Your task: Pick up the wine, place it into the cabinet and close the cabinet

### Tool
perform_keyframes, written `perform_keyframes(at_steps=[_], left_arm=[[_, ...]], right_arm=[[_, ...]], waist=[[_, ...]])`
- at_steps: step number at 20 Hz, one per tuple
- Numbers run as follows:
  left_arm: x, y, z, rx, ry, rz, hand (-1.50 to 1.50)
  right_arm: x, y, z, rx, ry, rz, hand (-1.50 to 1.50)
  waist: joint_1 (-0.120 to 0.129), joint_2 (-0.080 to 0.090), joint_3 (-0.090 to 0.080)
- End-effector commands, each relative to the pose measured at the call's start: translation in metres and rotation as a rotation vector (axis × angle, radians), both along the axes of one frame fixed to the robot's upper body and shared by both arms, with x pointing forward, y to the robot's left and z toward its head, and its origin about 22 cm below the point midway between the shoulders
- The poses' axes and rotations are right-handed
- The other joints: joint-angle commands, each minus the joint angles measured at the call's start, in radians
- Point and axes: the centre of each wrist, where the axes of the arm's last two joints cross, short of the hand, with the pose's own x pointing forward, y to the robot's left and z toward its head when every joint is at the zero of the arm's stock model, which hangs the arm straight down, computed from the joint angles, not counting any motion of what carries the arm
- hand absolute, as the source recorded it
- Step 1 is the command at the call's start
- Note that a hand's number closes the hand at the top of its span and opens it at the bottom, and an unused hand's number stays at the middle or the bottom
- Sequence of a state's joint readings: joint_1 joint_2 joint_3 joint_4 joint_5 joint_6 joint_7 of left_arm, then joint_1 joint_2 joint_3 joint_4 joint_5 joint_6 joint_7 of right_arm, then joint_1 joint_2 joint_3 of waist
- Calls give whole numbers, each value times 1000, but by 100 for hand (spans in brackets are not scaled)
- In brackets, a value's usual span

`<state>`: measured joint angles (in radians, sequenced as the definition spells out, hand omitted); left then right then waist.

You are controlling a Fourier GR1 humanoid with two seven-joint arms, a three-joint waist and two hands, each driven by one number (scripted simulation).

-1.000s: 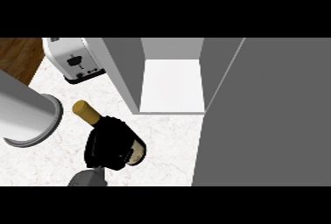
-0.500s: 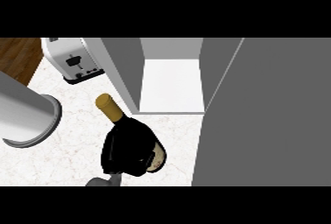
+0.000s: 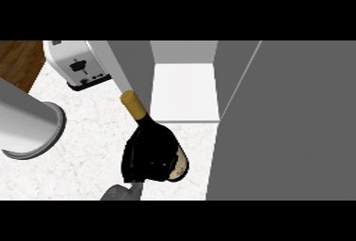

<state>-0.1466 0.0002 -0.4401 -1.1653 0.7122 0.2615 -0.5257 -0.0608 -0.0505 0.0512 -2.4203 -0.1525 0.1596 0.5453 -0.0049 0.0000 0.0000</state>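
Black left hand clenched round wine, now carried nearer cabinet at one o'clock, neck leading; placing next, probably.

Marble counter with toaster

The counter has a white marble top with thin veins. A white toaster stands at its back, beside brown wooden floor at left.
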Motion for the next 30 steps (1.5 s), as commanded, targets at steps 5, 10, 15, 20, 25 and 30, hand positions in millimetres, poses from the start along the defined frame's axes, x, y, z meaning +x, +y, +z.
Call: perform_keyframes(at_steps=[5, 10, 15, 20, 25, 30], left_arm=[[17, -19, -9, 8, -10, 8, 150], [36, -14, -23, 29, -56, 14, 150], [62, -29, -1, 36, -54, 36, 150], [76, -29, 13, 44, -28, 37, 150], [95, -23, 9, 28, -29, 96, 150], [114, -29, 27, 20, -53, 89, 150]], right_arm=[[-7, 1, 7, 23, 11, 36, -150], [4, 1, 1, 43, -2, 26, -150], [1, -2, -1, 24, 5, 54, -150], [3, -5, 0, 17, 10, 42, -150], [6, -6, 1, 41, -5, 20, -150], [7, -7, 14, 19, -9, 41, -150]], waist=[[-2, 0, 0], [-6, 2, -1], [-14, 3, -1], [-5, 1, 0], [-14, 3, 0], [-20, 4, -1]])
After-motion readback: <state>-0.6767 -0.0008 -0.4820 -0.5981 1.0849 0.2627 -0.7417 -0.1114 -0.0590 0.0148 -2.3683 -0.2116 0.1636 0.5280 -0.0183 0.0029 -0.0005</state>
